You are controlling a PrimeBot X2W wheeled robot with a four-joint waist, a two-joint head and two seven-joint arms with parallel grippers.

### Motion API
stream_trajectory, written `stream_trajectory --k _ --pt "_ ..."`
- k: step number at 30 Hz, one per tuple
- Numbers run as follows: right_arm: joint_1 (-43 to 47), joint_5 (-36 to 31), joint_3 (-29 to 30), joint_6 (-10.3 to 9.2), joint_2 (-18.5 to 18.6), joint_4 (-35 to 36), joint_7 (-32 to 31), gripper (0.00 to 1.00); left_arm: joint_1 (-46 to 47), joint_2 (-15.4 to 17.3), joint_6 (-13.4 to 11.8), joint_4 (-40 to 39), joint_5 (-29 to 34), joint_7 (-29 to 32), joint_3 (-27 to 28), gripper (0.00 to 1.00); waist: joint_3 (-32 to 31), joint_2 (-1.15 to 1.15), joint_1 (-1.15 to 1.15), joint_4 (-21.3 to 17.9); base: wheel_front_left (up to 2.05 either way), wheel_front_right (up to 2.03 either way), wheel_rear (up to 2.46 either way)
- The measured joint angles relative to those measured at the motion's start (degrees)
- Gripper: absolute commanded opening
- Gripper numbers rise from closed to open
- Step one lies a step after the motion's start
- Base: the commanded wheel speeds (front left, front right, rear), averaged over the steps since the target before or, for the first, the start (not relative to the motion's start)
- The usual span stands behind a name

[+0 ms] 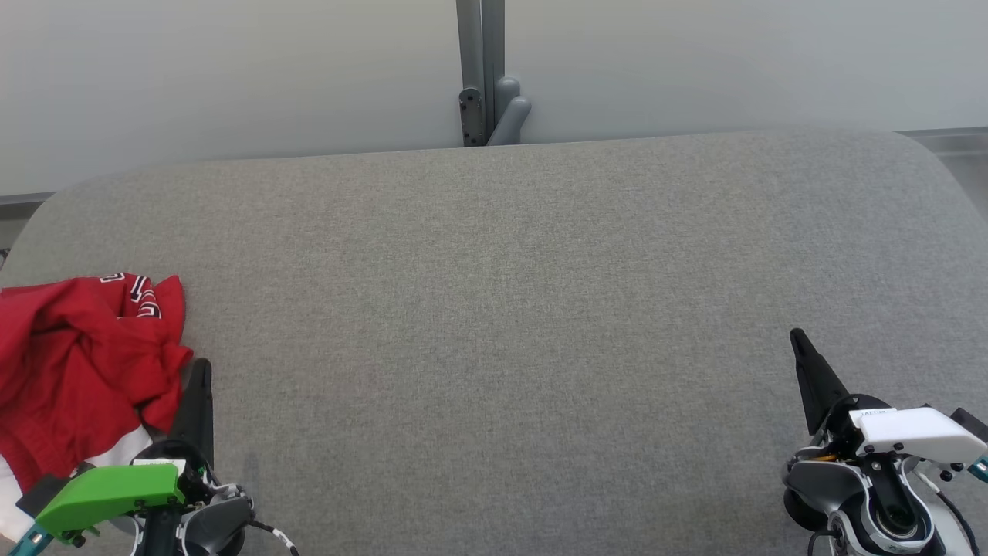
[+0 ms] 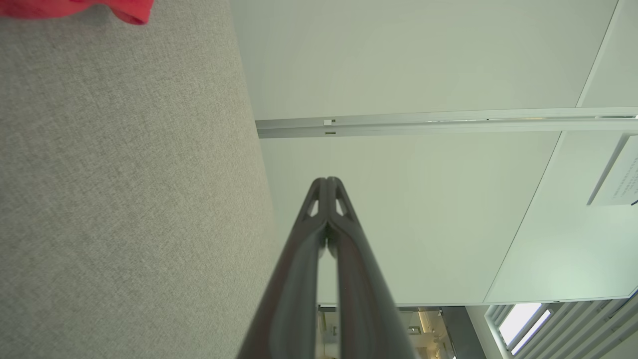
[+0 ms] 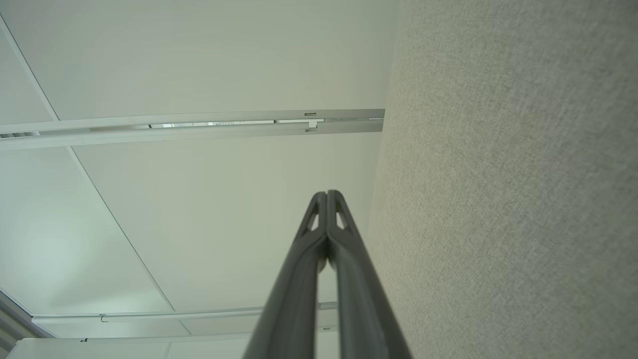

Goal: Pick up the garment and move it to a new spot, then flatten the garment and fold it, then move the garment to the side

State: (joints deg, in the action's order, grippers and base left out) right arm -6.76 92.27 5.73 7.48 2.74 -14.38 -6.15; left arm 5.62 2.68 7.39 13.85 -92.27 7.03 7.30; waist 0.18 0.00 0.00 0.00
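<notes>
The crumpled red garment with white trim [image 1: 77, 363] lay at the left edge of the grey fabric-covered surface [image 1: 494, 309], just beside the left claw [image 1: 202, 367], its fingers pressed together. The right claw [image 1: 796, 336], likewise pressed together, sat well apart.

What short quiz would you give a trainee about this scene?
1. True or false: the red garment lies flat and folded in the middle of the grey table.
2. Pick one: the left pincer is A) wide open, B) shut on nothing, C) shut on the garment.
3. Short answer: which is nearer the garment, the left pincer or the right pincer?

Key
1. False: it lies crumpled at the table's left edge.
2. B.
3. The left.
</notes>
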Motion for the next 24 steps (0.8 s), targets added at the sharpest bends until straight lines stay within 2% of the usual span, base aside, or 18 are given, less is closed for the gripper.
stream_trajectory --k 24 --pt "0.01 0.00 0.00 0.00 0.00 0.00 0.00 0.00 0.00 0.00 0.00 0.00 0.00 0.00 0.00 0.00 0.00 0.00 0.00 0.00 0.00 0.00 0.00"
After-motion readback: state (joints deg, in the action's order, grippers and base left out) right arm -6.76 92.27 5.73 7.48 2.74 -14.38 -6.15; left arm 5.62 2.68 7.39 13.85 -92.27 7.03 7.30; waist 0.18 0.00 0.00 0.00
